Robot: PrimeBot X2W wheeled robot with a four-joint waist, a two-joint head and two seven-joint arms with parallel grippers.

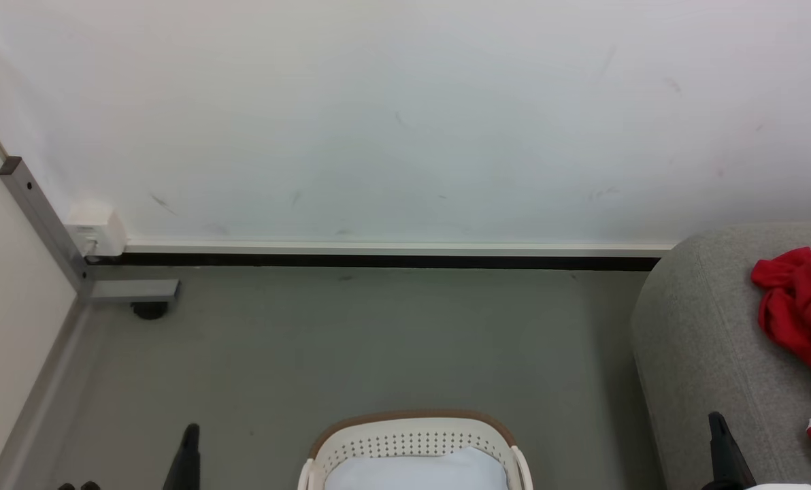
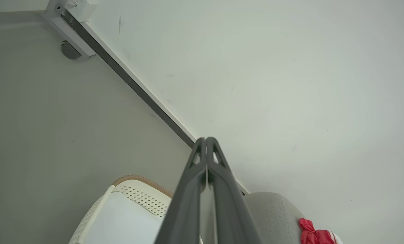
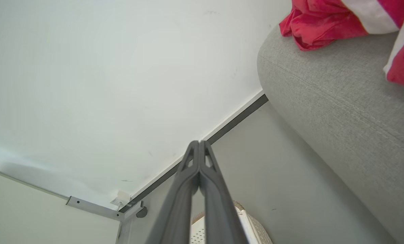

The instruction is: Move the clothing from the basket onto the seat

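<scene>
Looks done: red white-banded clothing [image 1: 795, 306] on grey woven seat [image 1: 705, 340] by pressed-together right claw [image 3: 199, 142]; cream perforated basket [image 1: 412, 442] by pressed-together left claw [image 2: 205, 139], no red visible inside.

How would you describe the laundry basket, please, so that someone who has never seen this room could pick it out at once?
Start at the large grey seat on the right, by the white wall. To its left, on the grey floor, stands the basket. It alone is cream-white, with perforated walls and a brown rim, and a pale pad lies in it.
</scene>
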